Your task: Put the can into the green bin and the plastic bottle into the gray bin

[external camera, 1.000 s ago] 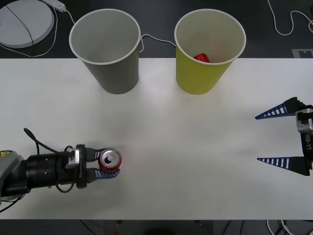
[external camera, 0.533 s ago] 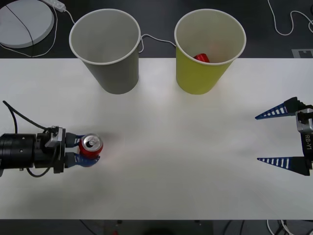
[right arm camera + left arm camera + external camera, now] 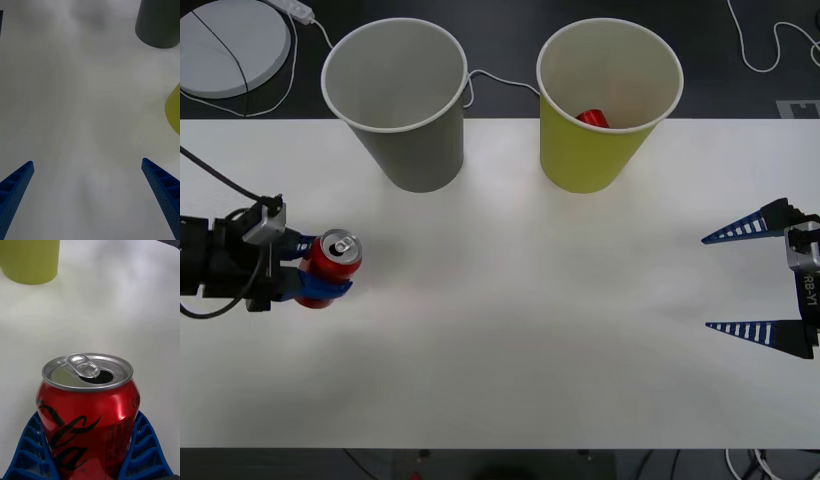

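Front view: can (image 3: 333,262) is clamped mid-body by left gripper (image 3: 313,272) jaws, approx 9 o'clock on bench (image 3: 530,330). Prob light, thin-walled, slick, so squeeze should be kept gentle. Right gripper (image 3: 755,280) jaws spread, idle.

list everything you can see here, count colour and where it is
can: 1, red with silver top, opened, tilted in the left gripper's grasp at the table's left side
gray bin: 1, gray with white rim, far edge of the table, left of the green bin
green bin: 1, yellow-green with white rim, far edge, right of centre
red object: 1, red, inside the green bin
table: 1, white
round disc: 1, pale gray, beyond the table's far left corner
cables: white, beyond the table
left gripper: blue fingers shut on the can
right gripper: blue fingers open, at the right edge
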`<state>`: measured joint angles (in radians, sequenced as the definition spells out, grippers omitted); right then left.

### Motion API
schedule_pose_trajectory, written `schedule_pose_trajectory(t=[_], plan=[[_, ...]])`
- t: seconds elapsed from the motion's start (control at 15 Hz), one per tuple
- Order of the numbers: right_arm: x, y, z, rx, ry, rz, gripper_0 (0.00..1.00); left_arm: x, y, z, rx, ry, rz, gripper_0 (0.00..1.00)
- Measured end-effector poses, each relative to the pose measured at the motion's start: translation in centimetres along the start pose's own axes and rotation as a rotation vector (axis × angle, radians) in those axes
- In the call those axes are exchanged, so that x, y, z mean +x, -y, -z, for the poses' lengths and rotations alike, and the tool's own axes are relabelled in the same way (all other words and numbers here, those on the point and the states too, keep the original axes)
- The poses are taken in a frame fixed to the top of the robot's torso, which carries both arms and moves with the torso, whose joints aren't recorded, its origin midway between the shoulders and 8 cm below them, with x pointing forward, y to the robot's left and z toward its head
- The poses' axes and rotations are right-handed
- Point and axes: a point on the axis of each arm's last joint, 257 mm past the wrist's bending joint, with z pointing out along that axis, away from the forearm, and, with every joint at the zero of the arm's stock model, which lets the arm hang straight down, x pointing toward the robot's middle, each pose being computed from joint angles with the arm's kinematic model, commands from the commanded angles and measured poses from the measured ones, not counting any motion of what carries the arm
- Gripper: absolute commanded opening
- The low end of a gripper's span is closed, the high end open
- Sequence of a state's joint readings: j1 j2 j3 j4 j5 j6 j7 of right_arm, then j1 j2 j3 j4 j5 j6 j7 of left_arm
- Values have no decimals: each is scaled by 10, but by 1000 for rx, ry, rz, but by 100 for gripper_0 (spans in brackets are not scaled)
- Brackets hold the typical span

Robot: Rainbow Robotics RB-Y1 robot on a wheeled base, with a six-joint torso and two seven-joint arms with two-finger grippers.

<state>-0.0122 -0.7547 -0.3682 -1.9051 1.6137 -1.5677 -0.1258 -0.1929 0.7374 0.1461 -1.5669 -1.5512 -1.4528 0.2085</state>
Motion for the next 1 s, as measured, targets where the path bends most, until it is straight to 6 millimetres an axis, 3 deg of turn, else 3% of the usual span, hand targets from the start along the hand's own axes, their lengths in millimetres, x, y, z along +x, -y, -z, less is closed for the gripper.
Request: schedule_pose_trajectory(t=[0.6, 1.0], plan=[[0, 0, 0, 0, 0, 0, 100, -79, -14, 34, -33, -175, -3, 0], [0, 0, 0, 0, 0, 0, 100, -146, -25, 27, -59, -233, 23, 0]])
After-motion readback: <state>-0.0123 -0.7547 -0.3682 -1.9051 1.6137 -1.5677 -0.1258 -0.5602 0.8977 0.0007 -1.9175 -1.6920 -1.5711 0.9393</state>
